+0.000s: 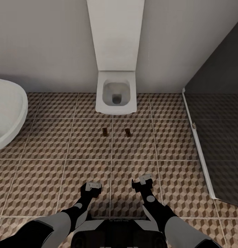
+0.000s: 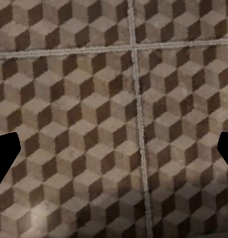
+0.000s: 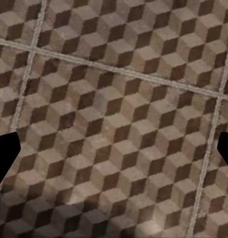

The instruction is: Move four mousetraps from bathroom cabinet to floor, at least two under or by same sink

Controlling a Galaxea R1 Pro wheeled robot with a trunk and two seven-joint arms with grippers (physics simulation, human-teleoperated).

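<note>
Two small brown mousetraps lie on the cube-patterned bathroom floor [image 1: 46, 137] just in front of the toilet: one [image 1: 105, 131] on the left, one [image 1: 127, 132] on the right, about a hand's width apart. My left gripper [image 1: 93, 186] and right gripper [image 1: 144, 180] hang low near the bottom of the head view, well short of the traps. Both wrist views look straight down on bare tiles between wide-spread dark fingertips [image 2: 5, 153] [image 3: 5, 153], with nothing held. The cabinet is out of view, but the bathroom sink shows at the left.
A white square toilet [image 1: 116, 92] stands against the grey back wall. The white oval sink's rim [image 1: 8, 113] curves in at the left. A dark shower area behind a white frame [image 1: 198, 144] fills the right side.
</note>
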